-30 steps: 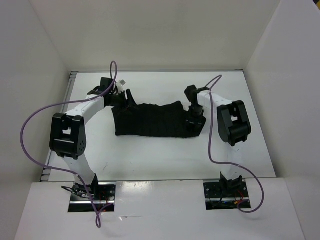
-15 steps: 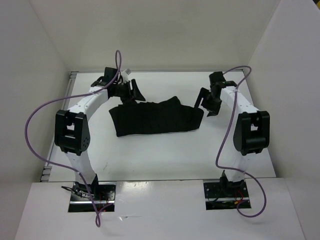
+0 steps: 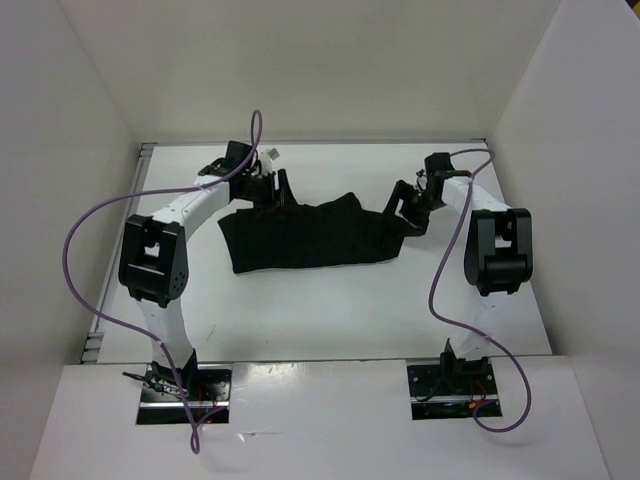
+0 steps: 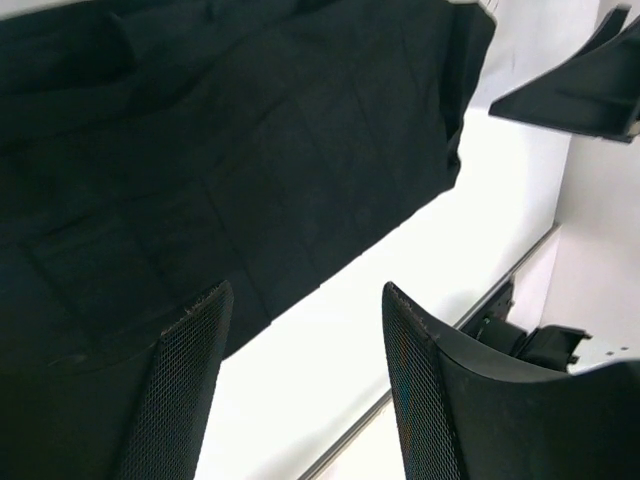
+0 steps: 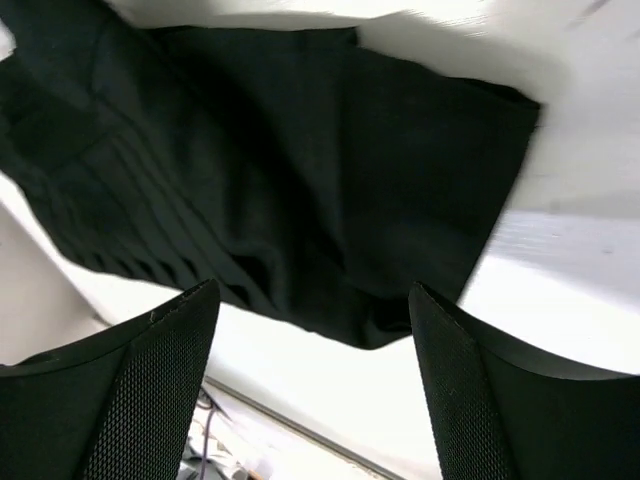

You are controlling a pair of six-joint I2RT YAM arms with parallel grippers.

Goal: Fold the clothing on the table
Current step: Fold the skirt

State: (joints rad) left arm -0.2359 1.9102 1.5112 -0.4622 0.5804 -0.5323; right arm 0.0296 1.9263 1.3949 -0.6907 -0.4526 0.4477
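Black clothing [image 3: 315, 238] lies stretched left to right across the middle of the white worktop [image 3: 330, 310], creases running through the fabric. The left arm [image 3: 190, 205] reaches over the garment's far left corner. The left jaws are partly open and grip nothing, and its wrist view shows cloth below them. On the other side, the right arm [image 3: 468, 192] hangs above the far right corner. The right jaws are wide apart, and empty, with the dark fabric beneath.
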